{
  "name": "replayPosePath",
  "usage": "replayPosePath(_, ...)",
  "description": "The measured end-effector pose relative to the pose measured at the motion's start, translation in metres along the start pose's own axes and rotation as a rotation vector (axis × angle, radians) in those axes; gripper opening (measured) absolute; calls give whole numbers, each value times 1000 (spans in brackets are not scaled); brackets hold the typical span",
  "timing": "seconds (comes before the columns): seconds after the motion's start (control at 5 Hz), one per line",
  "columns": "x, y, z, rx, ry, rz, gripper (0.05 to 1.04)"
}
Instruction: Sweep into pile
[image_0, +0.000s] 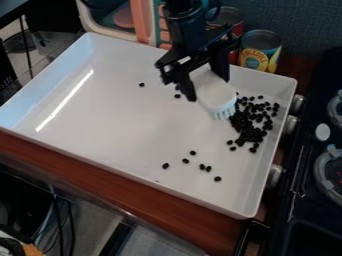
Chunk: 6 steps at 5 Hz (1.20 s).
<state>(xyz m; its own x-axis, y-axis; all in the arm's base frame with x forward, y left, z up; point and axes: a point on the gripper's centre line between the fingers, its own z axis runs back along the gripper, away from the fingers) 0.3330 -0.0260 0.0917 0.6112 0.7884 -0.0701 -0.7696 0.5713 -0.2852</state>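
Jaws closed round white brush (214, 92), parted only by its width; bristles (224, 111) at black bean pile (250, 129), right side of tray (100, 112). Strays (202, 167) nearer tray's front: sweep low, short, gentle strokes pileward.

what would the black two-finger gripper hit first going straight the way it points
Likely the floor of the shallow white tray, through the white brush in the gripper, beside the small black beans; depth is unclear.

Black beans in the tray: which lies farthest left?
The lone bean left of the gripper in the view; every other, piled or scattered, lies further right.
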Motion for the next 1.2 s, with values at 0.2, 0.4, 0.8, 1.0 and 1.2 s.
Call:
replayPosePath(0.2, -11, 19, 9, 24, -23, 4, 732)
replayPosePath(0.4, -23, 41, 7, 51, -31, 49, 732)
replayPosePath(0.8, -28, 78, -8, 65, -70, 170, 732)
replayPosePath(1.0, -24, 81, -18, 49, -80, 234, 732)
replayPosePath(1.2, -15, 88, -27, 32, -90, 399, 732)
